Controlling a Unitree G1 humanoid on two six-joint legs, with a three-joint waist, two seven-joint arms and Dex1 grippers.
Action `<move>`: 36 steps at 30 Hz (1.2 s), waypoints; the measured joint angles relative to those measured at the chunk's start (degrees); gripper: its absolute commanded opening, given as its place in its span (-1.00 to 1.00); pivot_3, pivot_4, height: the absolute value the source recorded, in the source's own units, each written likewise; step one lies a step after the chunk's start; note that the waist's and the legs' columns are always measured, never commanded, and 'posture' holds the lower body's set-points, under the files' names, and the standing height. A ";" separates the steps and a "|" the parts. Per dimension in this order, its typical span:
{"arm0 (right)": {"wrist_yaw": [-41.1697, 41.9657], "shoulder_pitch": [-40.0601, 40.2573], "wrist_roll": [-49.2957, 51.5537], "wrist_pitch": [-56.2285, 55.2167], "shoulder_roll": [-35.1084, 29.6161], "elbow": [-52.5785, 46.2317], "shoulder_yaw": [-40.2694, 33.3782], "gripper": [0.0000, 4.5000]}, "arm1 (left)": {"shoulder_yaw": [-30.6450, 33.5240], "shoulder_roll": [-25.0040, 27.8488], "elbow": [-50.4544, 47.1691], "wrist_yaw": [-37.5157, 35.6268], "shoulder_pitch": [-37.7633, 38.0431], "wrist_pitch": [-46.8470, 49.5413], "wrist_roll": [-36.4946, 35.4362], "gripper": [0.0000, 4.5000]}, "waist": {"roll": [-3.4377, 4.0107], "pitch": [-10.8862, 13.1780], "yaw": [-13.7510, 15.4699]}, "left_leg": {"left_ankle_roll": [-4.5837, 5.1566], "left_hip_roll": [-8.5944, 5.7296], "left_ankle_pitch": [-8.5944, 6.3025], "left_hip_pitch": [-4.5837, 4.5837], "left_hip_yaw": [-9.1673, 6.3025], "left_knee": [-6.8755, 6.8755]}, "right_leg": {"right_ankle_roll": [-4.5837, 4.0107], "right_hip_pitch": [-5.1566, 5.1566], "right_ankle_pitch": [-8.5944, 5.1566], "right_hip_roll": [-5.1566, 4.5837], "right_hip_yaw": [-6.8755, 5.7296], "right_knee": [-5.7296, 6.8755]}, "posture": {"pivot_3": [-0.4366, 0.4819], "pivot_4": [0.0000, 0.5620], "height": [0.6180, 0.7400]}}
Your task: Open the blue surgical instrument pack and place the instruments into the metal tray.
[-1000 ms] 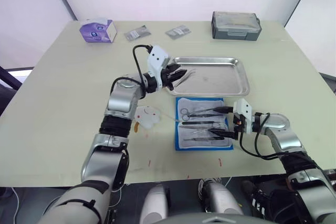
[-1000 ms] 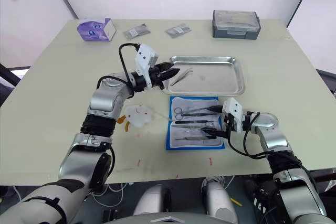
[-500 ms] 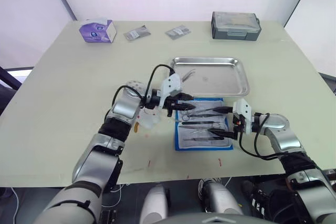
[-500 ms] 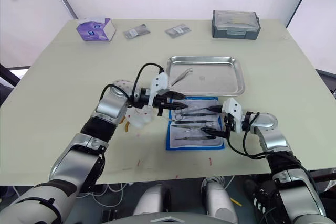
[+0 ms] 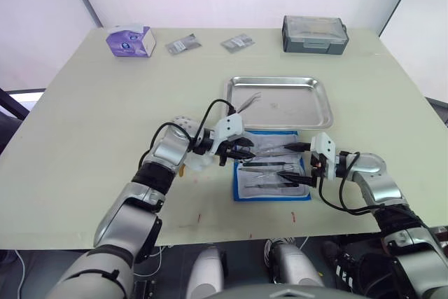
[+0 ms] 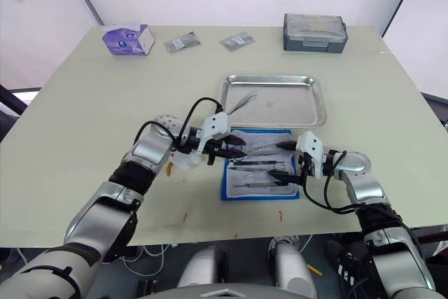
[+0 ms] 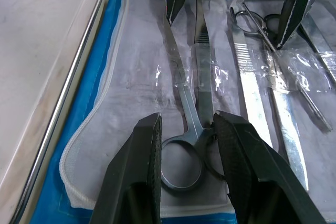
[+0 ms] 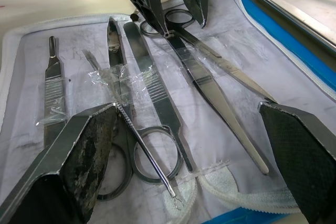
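Pack: the blue surgical instrument pack [image 5: 271, 174] lay opened on the counter [image 5: 84, 124], just before the metal tray [image 5: 280, 102].
Your left pincer [image 7: 184, 135]: narrowly parted over the scissors [image 7: 184, 98] ring handles.
Your right pincer [image 8: 199, 145]: wide, empty.
Handling: stiff, slippery steel; probably best pinched at the rings.
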 measured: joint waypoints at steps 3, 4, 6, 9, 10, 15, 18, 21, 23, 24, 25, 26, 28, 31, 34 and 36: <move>-0.22 0.17 0.00 0.00 0.00 -0.16 0.00 1.00 | 0.01 -0.28 1.09 0.37 -0.45 -0.50 0.11 -0.26 | -0.03 -0.03 0.01 | 0.00 0.00 0.00 0.00 0.00 0.00 | 0.00 0.00 0.00 0.00 -0.01 0.00 | -0.05 -0.47 0.86; -0.27 0.21 0.01 0.00 0.00 -0.19 0.00 1.00 | 0.02 -0.40 1.54 0.62 -0.65 -0.69 0.12 -0.26 | -0.04 -0.04 0.02 | 0.00 0.00 0.00 0.00 0.00 0.00 | 0.00 0.00 0.00 0.00 -0.01 0.00 | -0.05 -0.47 0.86; -0.33 0.24 0.01 0.01 0.00 -0.20 0.00 1.00 | 0.05 -0.73 2.87 1.42 -1.47 -1.04 0.24 -0.26 | -0.07 -0.07 0.03 | 0.00 0.00 0.00 0.00 -0.01 0.00 | 0.00 0.00 0.00 0.00 -0.01 0.00 | -0.05 -0.47 0.86; -0.48 0.40 0.01 0.01 0.00 -0.40 0.00 1.00 | 0.05 -0.92 4.31 2.15 -2.38 -1.63 0.78 -0.26 | -0.07 -0.07 0.02 | 0.00 0.00 0.00 0.00 0.00 -0.01 | 0.00 0.00 0.00 0.00 -0.01 0.00 | -0.05 -0.47 0.86; -0.51 0.44 0.02 0.01 0.00 -0.43 0.00 1.00 | 0.05 -0.96 4.45 2.20 -2.39 -1.80 0.80 -0.26 | -0.07 -0.07 0.03 | 0.00 0.00 0.00 0.00 0.00 -0.01 | 0.00 0.00 0.00 0.00 -0.01 0.00 | -0.05 -0.47 0.86; -0.70 0.58 0.03 0.02 0.00 -0.53 0.00 1.00 | 0.05 -1.51 5.33 2.50 -2.66 -3.06 1.31 -0.26 | -0.10 -0.12 0.05 | 0.00 0.00 0.00 0.01 0.00 -0.02 | 0.00 0.00 0.00 0.00 -0.01 0.00 | -0.05 -0.47 0.86; -0.72 0.62 0.04 0.02 0.00 -0.56 0.00 1.00 | 0.04 -1.70 5.32 2.56 -2.65 -3.37 1.68 -0.26 | -0.10 -0.13 0.05 | 0.00 0.00 0.00 0.01 0.00 -0.02 | 0.00 0.00 0.00 0.00 -0.01 0.00 | -0.05 -0.47 0.86; -0.76 0.67 0.05 0.02 0.00 -0.61 0.00 1.00 | 0.01 -1.76 5.29 2.57 -2.64 -3.55 1.86 -0.26 | -0.10 -0.13 0.05 | 0.00 0.00 0.00 0.01 0.00 -0.02 | 0.00 0.00 0.00 0.00 -0.01 0.00 | -0.05 -0.47 0.86; -0.79 0.71 0.05 0.03 0.00 -0.61 0.00 1.00 | -0.02 -1.88 5.28 2.70 -2.63 -3.74 2.18 -0.26 | -0.11 -0.16 0.05 | 0.00 0.00 0.00 0.01 0.00 -0.02 | 0.00 0.00 0.00 0.00 -0.01 0.00 | -0.05 -0.47 0.86; -0.81 0.75 0.05 0.03 0.01 -0.64 0.00 1.00 | -0.04 -1.92 5.26 2.72 -2.63 -3.78 2.29 -0.26 | -0.10 -0.17 0.05 | 0.00 0.00 0.00 0.01 0.00 -0.02 | 0.00 0.00 0.00 0.00 -0.01 0.00 | -0.05 -0.47 0.86; -0.84 0.80 0.05 0.04 0.01 -0.68 0.00 1.00 | -0.05 -1.93 5.24 2.72 -2.61 -3.80 2.36 -0.26 | -0.09 -0.21 0.05 | 0.00 0.00 0.00 0.01 0.00 -0.03 | 0.00 0.00 0.00 0.00 -0.01 -0.01 | -0.05 -0.47 0.86; -0.86 0.96 0.05 0.06 0.01 -0.84 0.00 1.00 | -0.06 -1.94 5.22 2.72 -2.55 -3.83 2.39 -0.26 | -0.08 -0.25 0.05 | 0.00 0.00 0.00 0.01 0.00 -0.04 | -0.01 0.00 -0.01 0.00 -0.01 -0.02 | -0.05 -0.47 0.86; -0.87 1.05 0.05 0.07 0.01 -0.94 0.00 1.00 | -0.05 -1.95 5.21 2.70 -2.45 -3.93 2.39 -0.26 | -0.07 -0.28 0.05 | 0.00 0.00 0.00 0.01 0.00 -0.05 | -0.01 0.00 -0.01 0.00 0.00 -0.02 | -0.05 -0.47 0.86; -0.89 1.11 0.05 0.11 0.01 -0.94 0.00 1.00 | -0.09 -1.97 5.21 2.61 -2.14 -4.85 2.47 -0.26 | -0.08 -0.36 0.07 | 0.00 0.00 0.00 0.01 0.01 -0.06 | -0.01 0.00 -0.01 0.00 0.00 -0.03 | -0.05 -0.47 0.86; -0.89 1.19 0.05 0.12 0.04 -0.94 0.01 1.00 | -0.30 -1.97 5.21 2.32 -1.71 -5.77 2.60 -0.26 | -0.06 -0.45 0.07 | 0.00 0.00 0.00 0.03 0.02 -0.09 | -0.01 0.00 -0.01 0.00 0.01 -0.05 | -0.05 -0.47 0.86; -0.90 1.25 0.05 0.13 0.04 -0.94 0.02 1.00 | -0.44 -1.97 5.21 2.03 -1.47 -6.14 2.61 -0.26 | -0.04 -0.51 0.08 | 0.00 0.00 0.00 0.03 0.02 -0.10 | -0.01 0.01 -0.01 0.00 0.01 -0.06 | -0.05 -0.47 0.86</move>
